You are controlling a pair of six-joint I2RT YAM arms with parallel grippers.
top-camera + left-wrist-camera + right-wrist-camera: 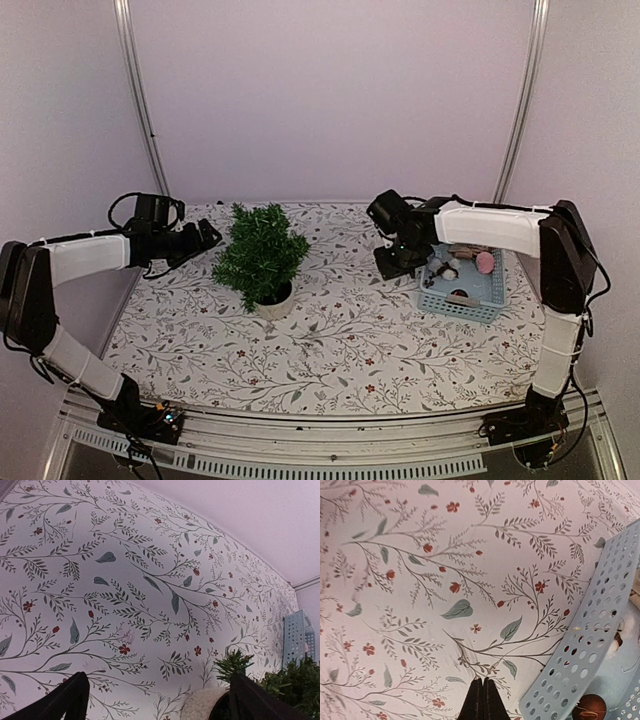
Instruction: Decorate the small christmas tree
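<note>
- Right claw (482, 682) clenched, jaws pressed flat together, nothing between them; low over cloth (445, 580), just beside perforated wall of basket (590, 645), outside it; touching or not, impossible to tell
- Seen from above: same claw (392, 262) pointing down at cloth just left of basket; white arm reaching in from right side of table, passing over basket's far edge
- Left claw (159, 676) released, jaws spread wide, empty; dark jaw tips at both bottom corners of own wrist view, cloth filling most of the picture behind
- Seen from above: left claw (205, 237) at far left of table, raised off cloth, aimed sideways toward tree (260, 250); near outer branches, apart from them
- Tree upright, left of table's middle, bushy dark green, standing in small white pot (273, 300) on cloth; between both claws, much nearer left one
- Left wrist view: green tips of tree (290, 685) at lower right; rim of pot (205, 702) low in frame, just beside right-hand jaw
- Basket pale blue, on right part of table, well apart from tree; pink ball (485, 262) inside near right wall; brown ball (590, 707) inside near wall; other small pieces there too small to name
- Cloth white, printed with grey-green leafy twigs and small red flowers, spread flat under everything
</note>
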